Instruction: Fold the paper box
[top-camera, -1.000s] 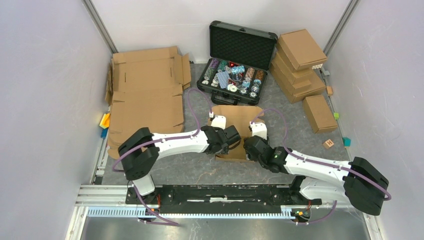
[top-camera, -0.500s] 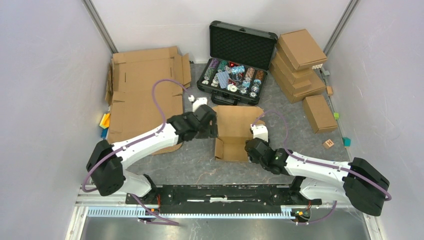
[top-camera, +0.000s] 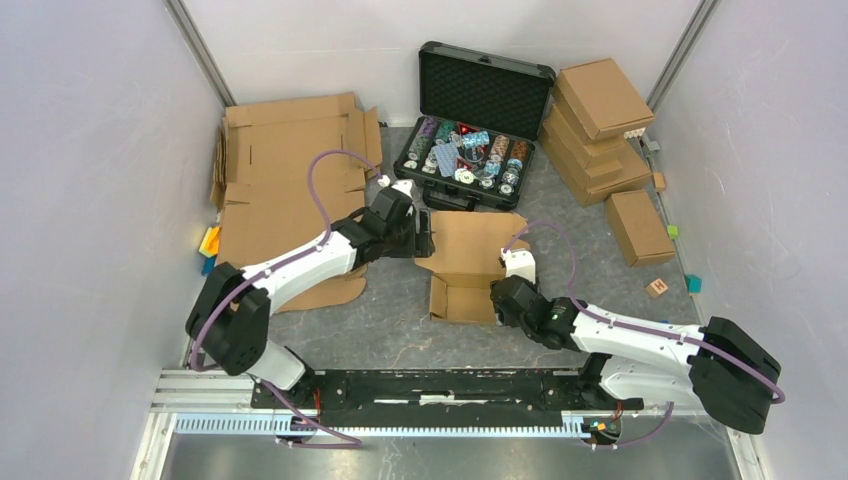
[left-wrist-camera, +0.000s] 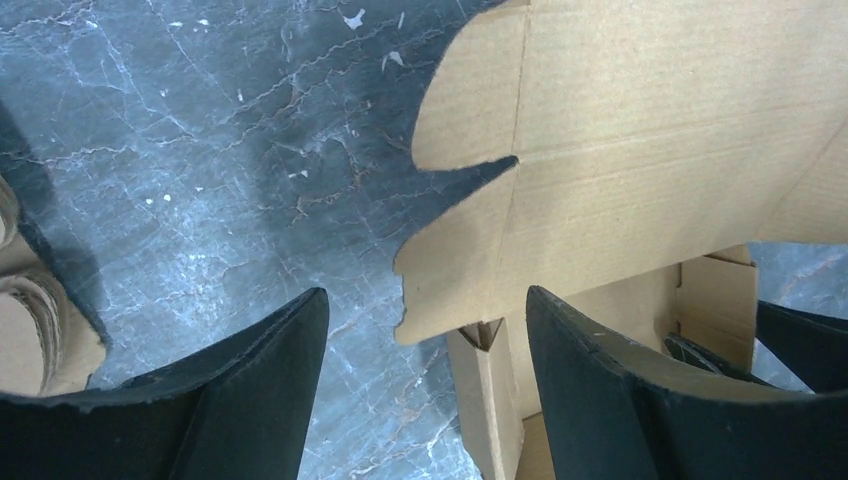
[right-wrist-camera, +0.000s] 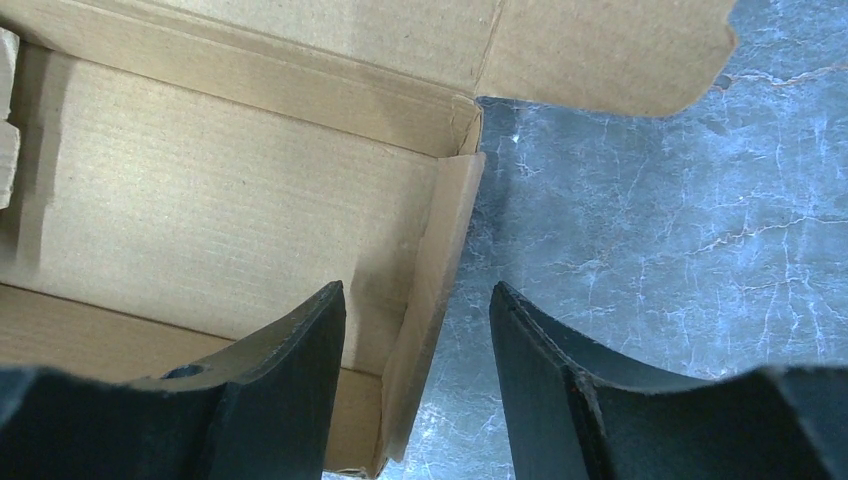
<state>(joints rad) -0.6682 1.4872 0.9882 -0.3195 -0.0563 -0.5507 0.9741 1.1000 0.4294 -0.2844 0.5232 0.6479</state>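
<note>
The paper box (top-camera: 470, 245) lies in the middle of the table, a shallow brown tray with its lid panel lying flat behind it. My left gripper (top-camera: 426, 240) is at the lid's left edge and stands open. In the left wrist view a lid flap and the tray's left wall (left-wrist-camera: 485, 400) lie between the fingers of my left gripper (left-wrist-camera: 428, 300), touching neither. My right gripper (top-camera: 496, 303) is at the tray's near right corner, open. In the right wrist view my right gripper (right-wrist-camera: 416, 290) straddles the tray's right wall (right-wrist-camera: 430, 300), one finger inside the box (right-wrist-camera: 230, 200).
An open black case (top-camera: 470, 150) of poker chips stands behind the box. Folded brown boxes (top-camera: 600, 120) are stacked at the back right, with one more (top-camera: 638, 225) in front. Large flat cardboard sheets (top-camera: 290, 190) cover the left. Small blocks (top-camera: 657, 287) lie on the right.
My left arm has swung away from the tray's near left side to the lid's left edge, uncovering the tray. The right arm has hardly moved.
</note>
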